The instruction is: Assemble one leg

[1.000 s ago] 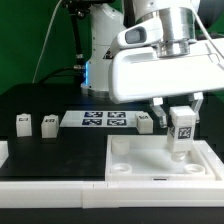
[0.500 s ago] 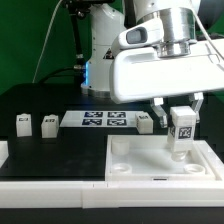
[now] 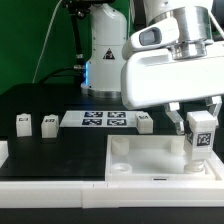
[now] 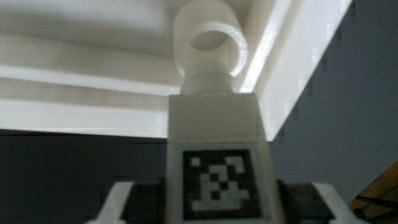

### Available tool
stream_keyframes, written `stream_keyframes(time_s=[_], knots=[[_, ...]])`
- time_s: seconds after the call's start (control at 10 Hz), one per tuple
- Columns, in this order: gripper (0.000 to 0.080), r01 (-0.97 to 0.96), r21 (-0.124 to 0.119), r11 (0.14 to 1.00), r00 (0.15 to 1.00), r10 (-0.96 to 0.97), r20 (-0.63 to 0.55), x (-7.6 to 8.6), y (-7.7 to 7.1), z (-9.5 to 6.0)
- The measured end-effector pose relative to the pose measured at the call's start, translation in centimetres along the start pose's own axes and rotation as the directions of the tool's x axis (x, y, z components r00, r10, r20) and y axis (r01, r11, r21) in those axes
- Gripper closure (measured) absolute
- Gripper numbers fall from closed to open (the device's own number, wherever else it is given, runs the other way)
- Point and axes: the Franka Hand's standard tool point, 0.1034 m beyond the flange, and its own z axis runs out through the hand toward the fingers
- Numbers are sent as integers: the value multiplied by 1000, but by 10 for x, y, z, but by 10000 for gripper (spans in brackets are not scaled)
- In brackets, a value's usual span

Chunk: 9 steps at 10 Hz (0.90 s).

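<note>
My gripper (image 3: 201, 128) is shut on a leg (image 3: 201, 142), a small white block with a black-and-white tag on its face. I hold it upright over the near corner, at the exterior view's right, of the large flat white square piece (image 3: 150, 165) with round corner sockets. In the wrist view the leg (image 4: 221, 140) stands between my fingers (image 4: 125, 204), its end close to a round socket (image 4: 224, 42). I cannot tell whether it touches. Three more legs (image 3: 24, 122) (image 3: 50, 123) (image 3: 144, 122) stand on the black table.
The marker board (image 3: 105, 121) lies at the back of the table between the loose legs. A white robot base (image 3: 100, 50) stands behind it. A white piece edge (image 3: 3, 152) shows at the exterior view's left.
My gripper has moved with the leg toward the exterior view's right at about the same height, staying over the square piece's right side.
</note>
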Motion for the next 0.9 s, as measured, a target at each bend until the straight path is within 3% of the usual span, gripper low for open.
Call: stream_keyframes(time_s=[0.4, 0.9], knots=[[508, 7, 5, 1000, 999, -7, -33, -6, -19, 0], [508, 30, -14, 999, 997, -31, -78, -11, -11, -2]])
